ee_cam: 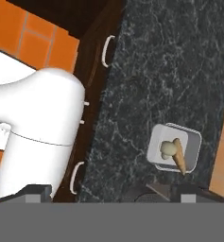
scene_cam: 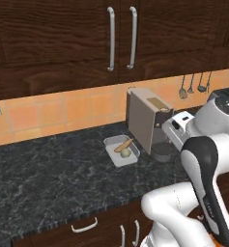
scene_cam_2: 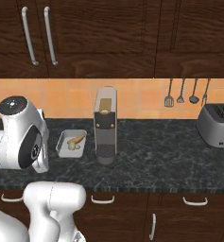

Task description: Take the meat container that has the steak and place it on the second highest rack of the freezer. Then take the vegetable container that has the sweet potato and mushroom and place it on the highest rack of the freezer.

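Left of the coffee machine (scene_cam: 146,123) sits the vegetable container (scene_cam: 121,151), sweet potato (ee_cam: 180,155) and mushroom (ee_cam: 168,149) inside; I reckon the best grab is one long wall, lifted level. Further right the arm (scene_cam: 203,159) hunches folded above the counter (scene_cam: 53,178), wrist turned down. Can't tell if the claw's open.

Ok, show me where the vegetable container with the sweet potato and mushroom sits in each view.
Left base view: vegetable container lies mid-frame on the dark counter, just left of the coffee machine.
Right base view: left of centre, again left of the coffee machine.
Hand view: lower right on the counter.
Shared landmark: the coffee machine stands beside it in both base views.
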